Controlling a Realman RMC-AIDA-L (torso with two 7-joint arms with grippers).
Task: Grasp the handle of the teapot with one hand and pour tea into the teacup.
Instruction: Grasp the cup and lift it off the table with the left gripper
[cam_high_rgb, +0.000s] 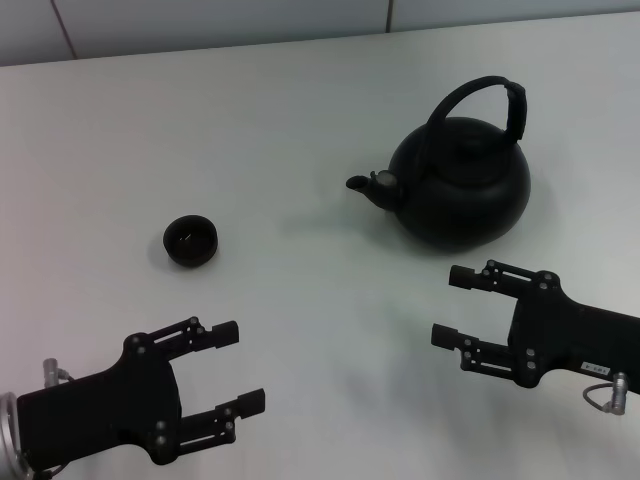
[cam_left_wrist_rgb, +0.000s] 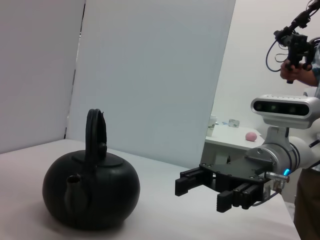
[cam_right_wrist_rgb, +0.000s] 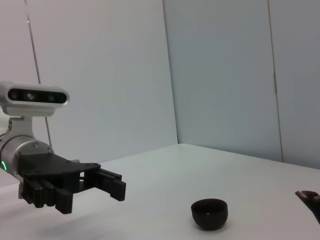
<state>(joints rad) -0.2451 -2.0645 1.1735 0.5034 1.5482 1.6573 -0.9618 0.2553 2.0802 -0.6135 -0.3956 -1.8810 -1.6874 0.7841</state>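
Head cam: white table (cam_high_rgb: 300, 120), teapot (cam_high_rgb: 462, 185) sits far right, upright, spout pointing toward the robot's left. Handle (cam_high_rgb: 480, 95) arches over the lid, thick sleeve on the side away from the spout. Teacup (cam_high_rgb: 190, 241) is on the left side, well apart from the pot, upright, something dark inside, can't tell if it's liquid.

Right gripper (cam_high_rgb: 449, 306) low on the right, near the pot but not touching, fingers spread apart, nothing between them. Left gripper (cam_high_rgb: 241, 367) bottom left, nearer to the robot than the cup, fingers also apart, empty, no contact w/ the cup.

Left wrist cam: pot (cam_left_wrist_rgb: 91, 195) seen spout-on, handle (cam_left_wrist_rgb: 95, 135) edge-on as a narrow upright hoop. Right gripper (cam_left_wrist_rgb: 200, 192) shows from the side, hanging above the tabletop, a camera unit (cam_left_wrist_rgb: 285, 107) on its wrist. Cup not in this view.

Right wrist cam: cup (cam_right_wrist_rgb: 210, 213) side-on, low bowl shape, resting on the table. Left gripper (cam_right_wrist_rgb: 97, 187) off the surface, fingers parted. Only the spout tip (cam_right_wrist_rgb: 307, 196) of the pot pokes in at the edge.
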